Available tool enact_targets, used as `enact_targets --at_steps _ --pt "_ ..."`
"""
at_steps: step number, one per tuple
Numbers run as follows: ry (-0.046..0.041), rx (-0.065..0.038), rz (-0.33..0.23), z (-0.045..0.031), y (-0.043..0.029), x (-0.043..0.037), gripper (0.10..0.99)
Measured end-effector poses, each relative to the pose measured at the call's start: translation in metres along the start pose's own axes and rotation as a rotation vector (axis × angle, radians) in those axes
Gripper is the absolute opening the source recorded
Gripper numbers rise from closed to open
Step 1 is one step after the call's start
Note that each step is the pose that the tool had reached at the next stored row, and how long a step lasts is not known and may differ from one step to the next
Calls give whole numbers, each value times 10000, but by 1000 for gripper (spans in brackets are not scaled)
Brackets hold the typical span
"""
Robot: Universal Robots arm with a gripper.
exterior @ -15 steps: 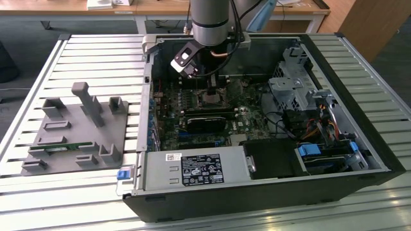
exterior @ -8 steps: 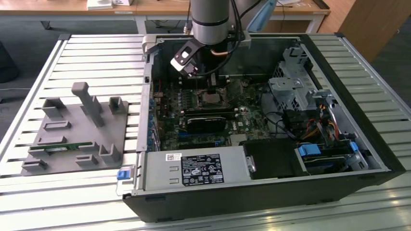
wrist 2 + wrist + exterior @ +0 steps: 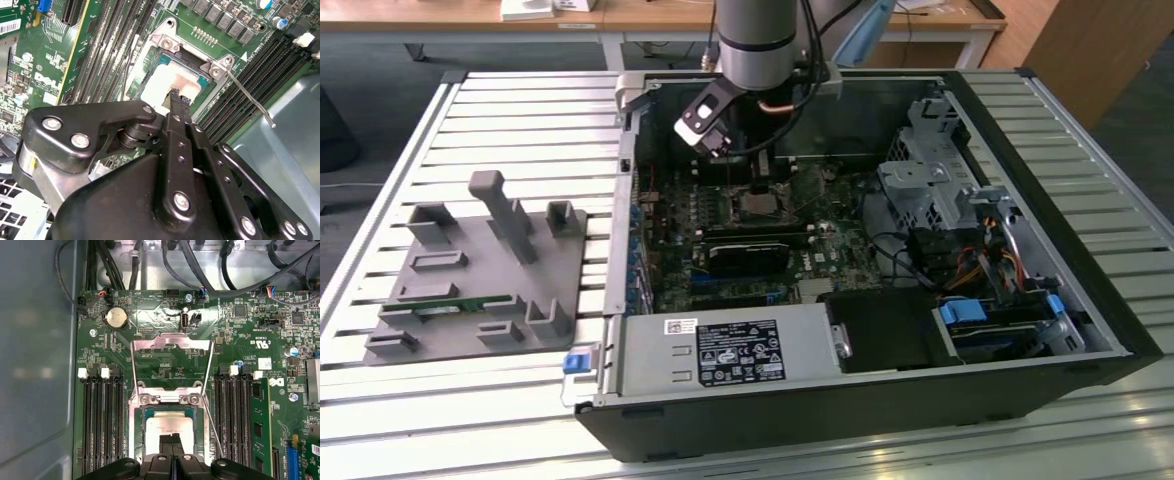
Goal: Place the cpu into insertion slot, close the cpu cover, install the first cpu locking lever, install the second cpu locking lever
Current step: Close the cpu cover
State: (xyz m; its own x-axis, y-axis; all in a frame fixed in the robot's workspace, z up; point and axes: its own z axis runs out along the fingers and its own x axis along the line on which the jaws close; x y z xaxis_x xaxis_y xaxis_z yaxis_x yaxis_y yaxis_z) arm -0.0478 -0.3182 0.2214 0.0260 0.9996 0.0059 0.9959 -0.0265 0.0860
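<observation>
claw (image 3: 172, 444) has its two black fingers pressed together with nothing between them, tips right at the middle of the cpu (image 3: 167, 424); can't tell if they actually touch the metal top; cpu is already sitting flat in the insertion slot (image 3: 165, 56) on the green motherboard (image 3: 165, 310); cpu cover (image 3: 150, 343) is flipped open off the chip, hinged at one edge of the slot, board visible through its window; one thin locking lever (image 3: 250, 97) sticks out unlatched beside the slot, next to the memory slots; in the exterior view the open computer case (image 3: 854, 400) lies on the slatted table (image 3: 520, 100), with a grey fixture (image 3: 480, 270) on the exterior view's left
</observation>
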Motion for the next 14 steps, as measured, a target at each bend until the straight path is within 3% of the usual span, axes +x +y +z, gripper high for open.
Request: enact_targets --at_steps 14 --pt "10 23 1 -115 11 1 106"
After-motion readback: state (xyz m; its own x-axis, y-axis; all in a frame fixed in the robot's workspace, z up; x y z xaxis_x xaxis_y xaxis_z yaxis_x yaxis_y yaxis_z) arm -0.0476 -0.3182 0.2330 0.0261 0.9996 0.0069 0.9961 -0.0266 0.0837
